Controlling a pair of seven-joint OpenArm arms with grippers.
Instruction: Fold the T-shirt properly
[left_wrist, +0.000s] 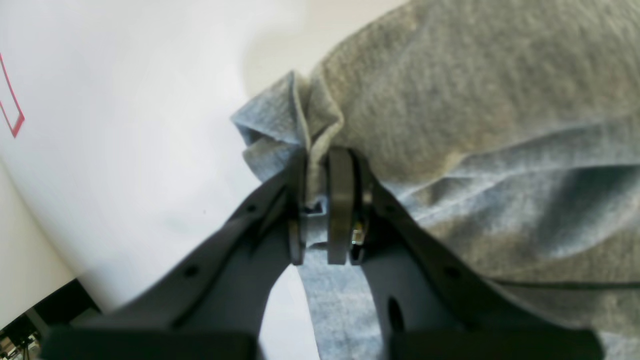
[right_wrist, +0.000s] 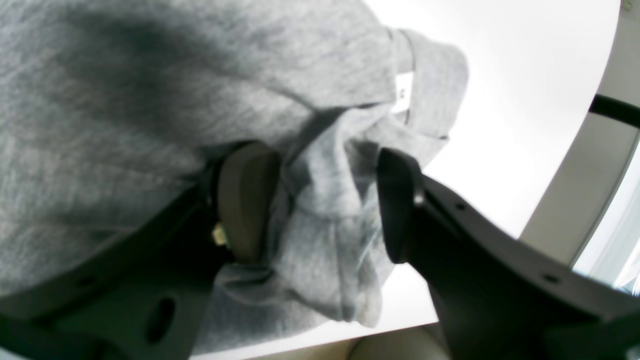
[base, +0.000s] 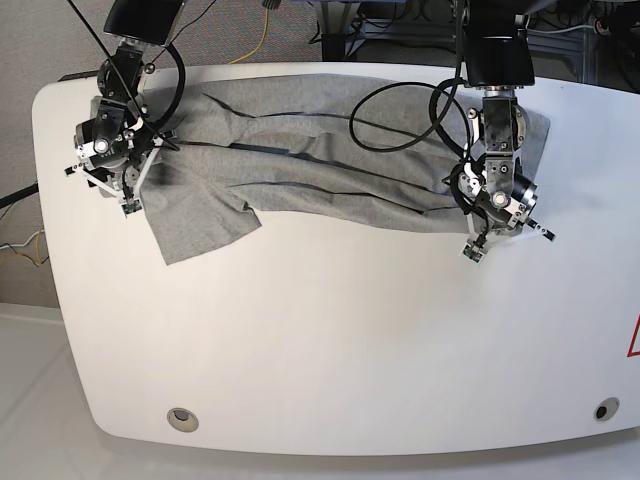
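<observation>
Cloth fills my left wrist view: my left gripper is pinched together on a thin fold of the T-shirt, and a puckered corner of grey knit sticks up just past the fingertips. The rest of the shirt spreads off to the right of that pinch, and the white table lies bare to its left, with a red mark near the frame's edge.

In my right wrist view, my right gripper has its jaws apart with a thick bunch of the T-shirt between them. One pad presses the cloth; the other finger sits at the bunch's far side, and I cannot tell if it grips. A small white label shows in the fabric beyond.

From the base view, the T-shirt lies crumpled in long creases across the far part of the table. My left gripper is at the shirt's right end, my right gripper at its left end, where a flap hangs toward the near side.
</observation>
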